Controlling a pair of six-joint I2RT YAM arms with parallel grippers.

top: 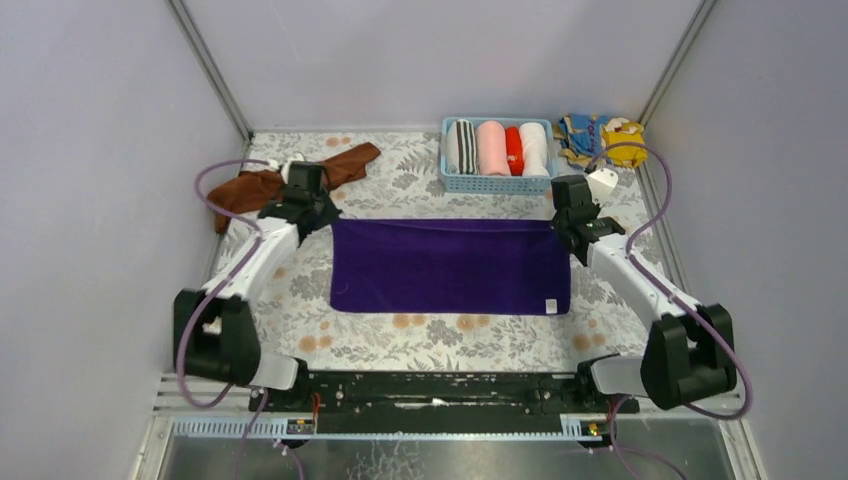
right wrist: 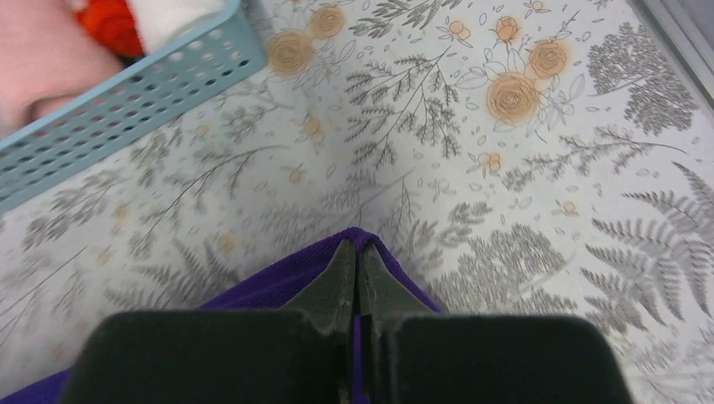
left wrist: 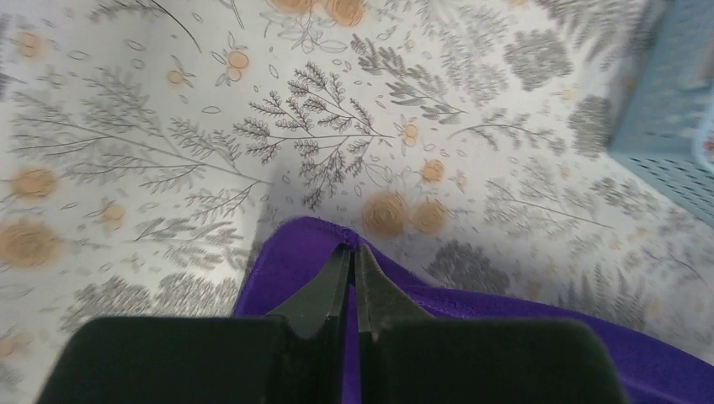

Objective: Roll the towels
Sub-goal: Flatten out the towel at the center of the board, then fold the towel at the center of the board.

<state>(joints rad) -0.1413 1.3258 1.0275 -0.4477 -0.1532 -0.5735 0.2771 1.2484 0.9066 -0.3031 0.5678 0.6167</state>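
- The purple towel (top: 450, 265) lay spread flat in the middle of the table (top: 420, 340), with its long sides parallel to the near edge.
- Your left gripper (left wrist: 354, 248) had its fingers pressed together on the far left corner of this towel, with the cloth pinched between them.
- Your right gripper (right wrist: 358, 244) was closed in the same way on the far right corner. Both corners looked a little raised from the table.
- I judged this towel to be light, soft and limp. It would sag between your two grips, and it would not keep any shape by itself.
- The terry surface did not look slippery and it may cling to the tablecloth. A thin corner can slide out, so take a good bite of the far edge.
- It looked plain, deep purple and nearly without wrinkles, with a small white label (top: 549, 305) at its near right corner.
- The brown towel (top: 270, 185) lay crumpled at the far left corner of the table, just behind your left gripper. Neither gripper held it.
- It seemed larger and bulkier. I think you must spread it flat before rolling it.
- A blue basket (top: 497, 186) with rolled towels stood at the far edge.
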